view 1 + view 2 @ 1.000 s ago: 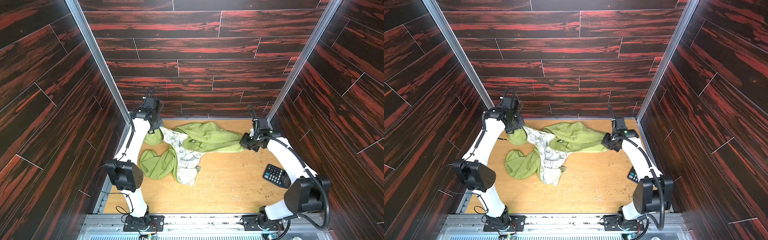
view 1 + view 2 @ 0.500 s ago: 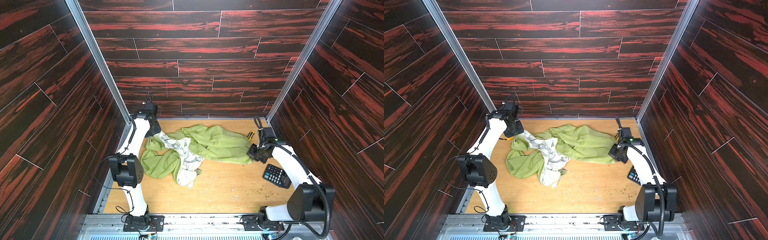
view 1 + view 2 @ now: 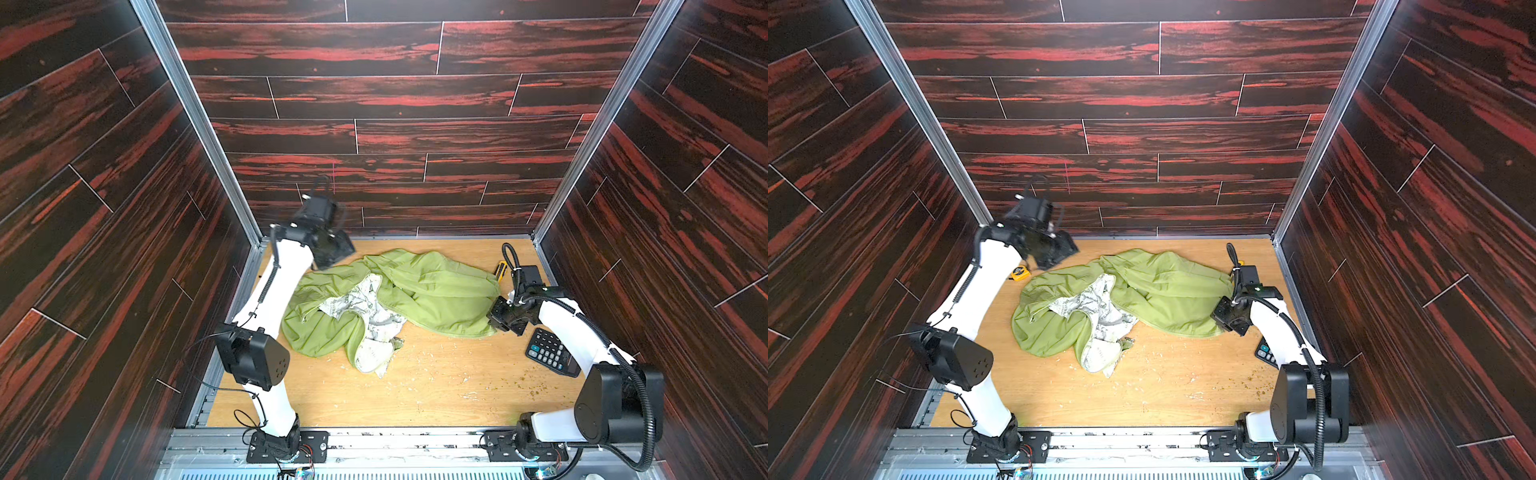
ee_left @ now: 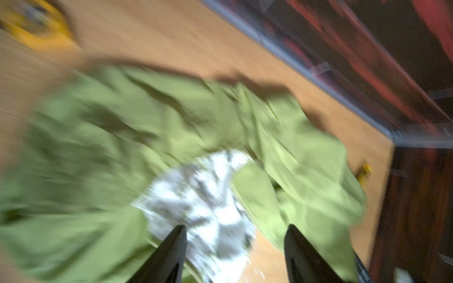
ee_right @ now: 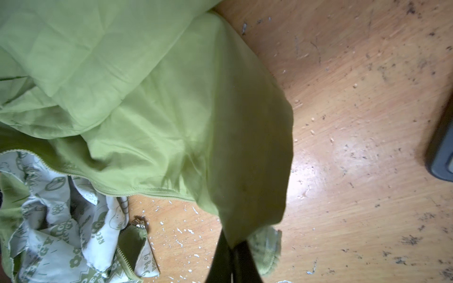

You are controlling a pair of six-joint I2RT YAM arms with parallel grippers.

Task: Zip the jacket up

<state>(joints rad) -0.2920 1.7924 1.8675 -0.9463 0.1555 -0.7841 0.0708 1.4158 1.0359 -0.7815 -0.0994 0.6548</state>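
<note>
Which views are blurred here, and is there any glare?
Left wrist view: heavy motion blur over the jacket and open left gripper. Right wrist view: sharp, glare patch on the wooden table. Both top views: crisp, that gripper slightly smeared.

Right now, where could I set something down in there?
Free: the near strip of the light wooden tabletop, between the crumpled lime-green jacket and the metal front rail. Crowded: the right edge, with the black calculator beside the right gripper clamping the jacket.

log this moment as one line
left pincer: open, empty, above jacket | right pincer: shut on jacket edge | jacket: crumpled, unzipped, on table
</note>
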